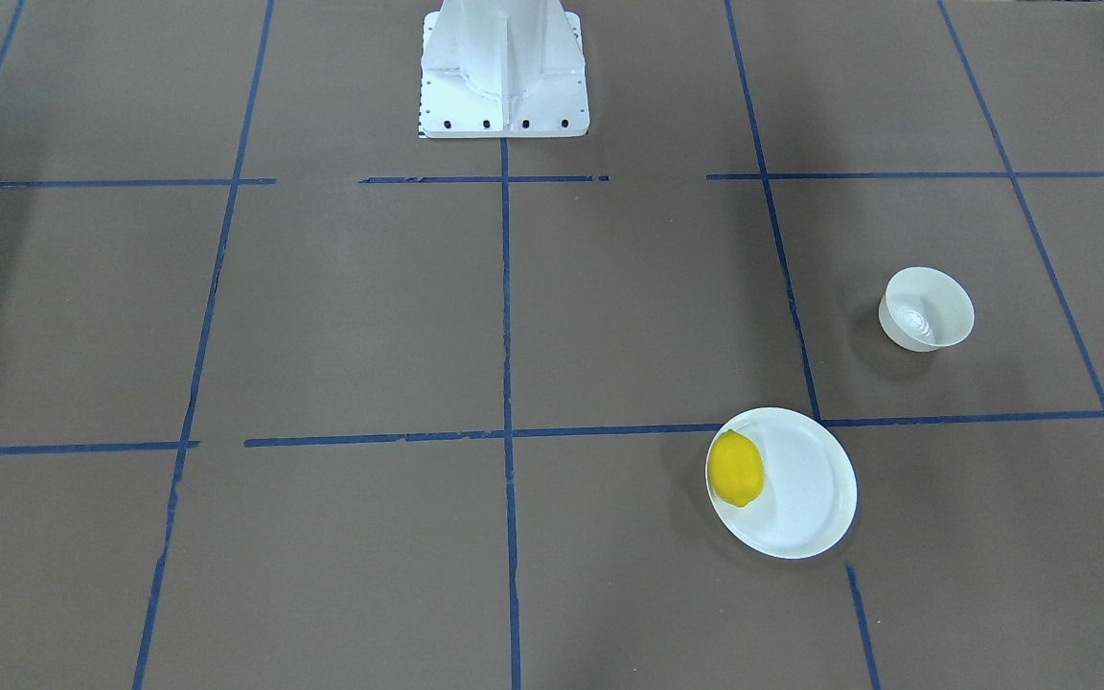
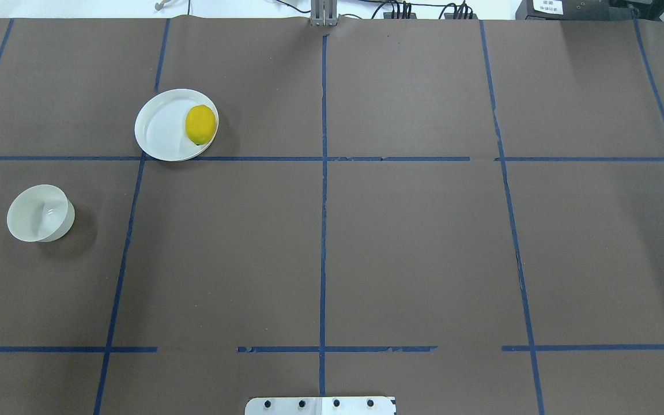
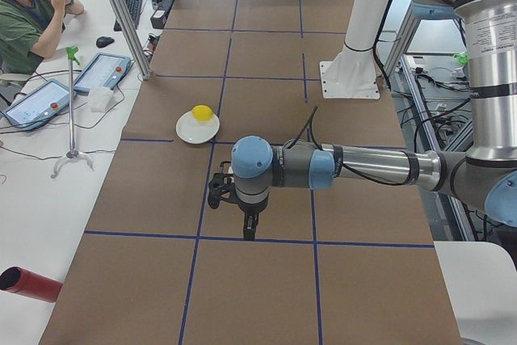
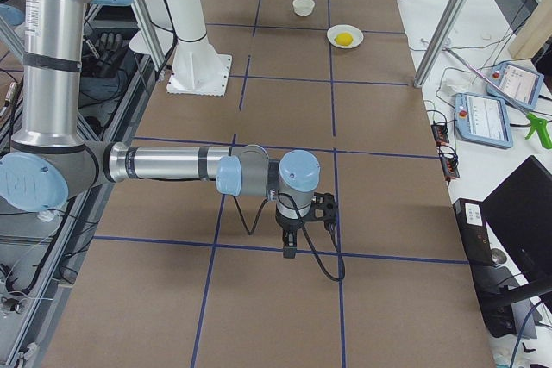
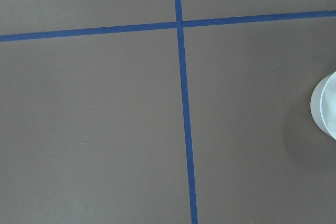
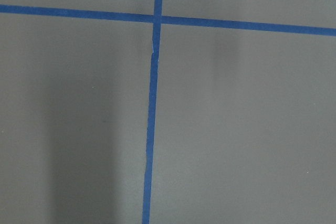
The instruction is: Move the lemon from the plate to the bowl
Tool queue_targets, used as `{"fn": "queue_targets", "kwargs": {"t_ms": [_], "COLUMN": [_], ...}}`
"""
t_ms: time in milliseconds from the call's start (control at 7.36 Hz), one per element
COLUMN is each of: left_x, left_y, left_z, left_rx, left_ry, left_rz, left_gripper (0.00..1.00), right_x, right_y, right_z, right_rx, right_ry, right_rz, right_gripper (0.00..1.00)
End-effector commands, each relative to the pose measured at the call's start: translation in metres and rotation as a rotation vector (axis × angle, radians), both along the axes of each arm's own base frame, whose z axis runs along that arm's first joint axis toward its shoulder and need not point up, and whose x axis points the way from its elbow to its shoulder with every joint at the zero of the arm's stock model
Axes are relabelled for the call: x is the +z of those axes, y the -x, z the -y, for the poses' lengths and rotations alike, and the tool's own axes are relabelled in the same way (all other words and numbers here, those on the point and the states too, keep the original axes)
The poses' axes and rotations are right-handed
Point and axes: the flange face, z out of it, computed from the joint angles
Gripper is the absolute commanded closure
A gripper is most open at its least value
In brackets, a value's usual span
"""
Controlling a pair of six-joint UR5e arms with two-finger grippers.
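The yellow lemon (image 2: 200, 124) lies on the right part of the flat white plate (image 2: 159, 129), at the far left of the table in the overhead view. It also shows in the front view (image 1: 736, 468) on the plate (image 1: 806, 489). The small deep bowl (image 2: 40, 212) stands empty nearer me and further left, apart from the plate; the front view shows the bowl (image 1: 926, 309) too. Its edge shows in the left wrist view (image 5: 326, 106). My left gripper (image 3: 249, 228) and right gripper (image 4: 289, 247) show only in the side views, pointing down over bare table. I cannot tell whether they are open or shut.
Brown paper with blue tape lines covers the table (image 2: 412, 242). The robot's white base (image 1: 502, 72) stands at its near edge. An operator (image 3: 28, 18) sits beside tablets off the table's far side. A red cylinder (image 3: 28, 284) lies off the table.
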Motion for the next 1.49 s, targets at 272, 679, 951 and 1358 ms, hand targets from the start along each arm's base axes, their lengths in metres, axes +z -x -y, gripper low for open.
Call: {"fn": "queue_targets", "kwargs": {"t_ms": [272, 679, 951, 1358], "left_x": [0.001, -0.02, -0.069, -0.152], "left_y": [-0.001, -0.004, -0.027, -0.127], "left_z": [0.001, 0.027, 0.067, 0.13], "left_rx": [0.003, 0.009, -0.009, 0.051], "left_ry": [0.002, -0.09, -0.13, -0.212], "left_rz": [0.0, 0.001, -0.007, 0.038], "left_gripper": [0.0, 0.0, 0.0, 0.0], "right_x": [0.0, 0.0, 0.0, 0.0], "right_y": [0.0, 0.0, 0.0, 0.0], "right_z": [0.0, 0.0, 0.0, 0.0], "right_rx": [0.0, 0.0, 0.0, 0.0], "right_ry": [0.0, 0.0, 0.0, 0.0], "right_rz": [0.0, 0.0, 0.0, 0.0], "right_gripper": [0.0, 0.0, 0.0, 0.0]}}
